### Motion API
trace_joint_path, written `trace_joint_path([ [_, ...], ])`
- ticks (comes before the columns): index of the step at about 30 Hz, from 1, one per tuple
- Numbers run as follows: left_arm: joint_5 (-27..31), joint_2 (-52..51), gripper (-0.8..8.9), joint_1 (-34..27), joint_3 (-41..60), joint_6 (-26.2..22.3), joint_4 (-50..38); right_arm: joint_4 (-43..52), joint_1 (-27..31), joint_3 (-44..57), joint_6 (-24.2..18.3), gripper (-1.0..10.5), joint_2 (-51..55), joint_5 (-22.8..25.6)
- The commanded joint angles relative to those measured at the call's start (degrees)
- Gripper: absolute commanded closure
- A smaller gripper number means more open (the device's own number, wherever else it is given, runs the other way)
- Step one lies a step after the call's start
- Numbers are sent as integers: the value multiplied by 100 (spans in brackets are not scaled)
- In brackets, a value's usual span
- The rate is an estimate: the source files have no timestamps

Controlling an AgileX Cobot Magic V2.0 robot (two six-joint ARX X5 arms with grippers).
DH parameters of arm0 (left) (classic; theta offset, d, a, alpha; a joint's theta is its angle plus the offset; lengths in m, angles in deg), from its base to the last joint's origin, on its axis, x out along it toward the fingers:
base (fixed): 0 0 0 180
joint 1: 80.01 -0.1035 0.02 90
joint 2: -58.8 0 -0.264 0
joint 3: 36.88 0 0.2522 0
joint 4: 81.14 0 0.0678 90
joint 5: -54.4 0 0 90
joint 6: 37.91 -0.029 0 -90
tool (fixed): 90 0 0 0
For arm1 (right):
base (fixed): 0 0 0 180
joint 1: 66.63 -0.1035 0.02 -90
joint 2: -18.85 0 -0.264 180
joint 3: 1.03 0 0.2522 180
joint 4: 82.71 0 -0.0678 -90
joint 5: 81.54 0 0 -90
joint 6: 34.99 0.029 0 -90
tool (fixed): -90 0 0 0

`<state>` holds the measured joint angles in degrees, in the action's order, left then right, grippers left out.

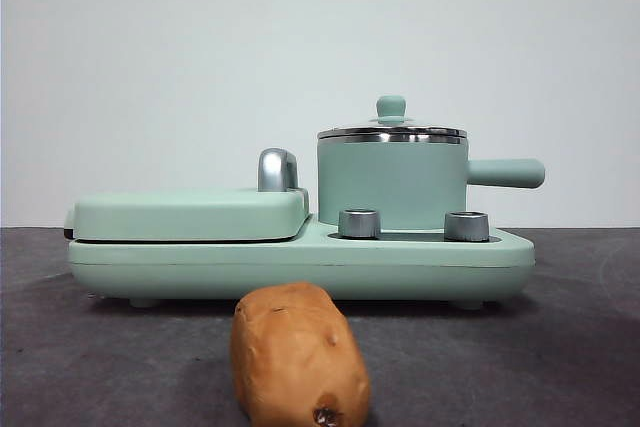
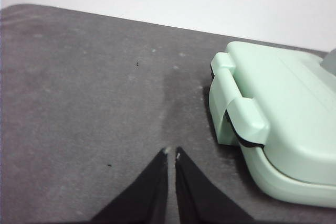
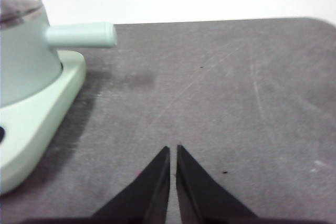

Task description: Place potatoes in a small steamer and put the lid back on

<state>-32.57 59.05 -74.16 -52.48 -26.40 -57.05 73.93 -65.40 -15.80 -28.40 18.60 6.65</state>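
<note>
Two grippers, both idle: neither shows in the front view, so neither is near the work.
left gripper [image 2: 171,153]: jaws pressed together on nothing, over bare table [image 2: 89,103] just beside the griddle cover's [image 2: 294,124] end. Parked clear of the appliance, by my read.
right gripper [image 3: 174,150]: jaws likewise closed and empty, over bare table on the side where the small steamer's [image 3: 23,61] side handle [image 3: 84,35] points.
potatoes [image 1: 298,352]: one tuber, lying on the table in front of the appliance base [image 1: 300,265], apart from it, dark spot on the end facing the front camera. Nothing over it, so a top grasp looks easy.
small steamer [image 1: 392,185]: upright on the base, behind the two knobs [image 1: 359,223].
lid [image 1: 391,131]: seated flat on the steamer rim, knob up.
progress: nothing started; lid blocks the pot, so it must come off before the potato goes in.
likely split: right takes lid, left takes potato, judging by where each waits.
</note>
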Motion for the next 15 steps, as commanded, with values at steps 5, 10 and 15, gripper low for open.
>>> trace_joint_path([
  [5,15,4,799,26,17,1121,35,15,-2,-208,1725,935,-2,-256],
  [10,0,92,799,111,-374,1394,35,-407,-2,-837,1961,935,-35,-365],
  [15,-258,457,799,140,-968,1410,39,-1073,-2,-1668,1825,935,-334,-636],
])
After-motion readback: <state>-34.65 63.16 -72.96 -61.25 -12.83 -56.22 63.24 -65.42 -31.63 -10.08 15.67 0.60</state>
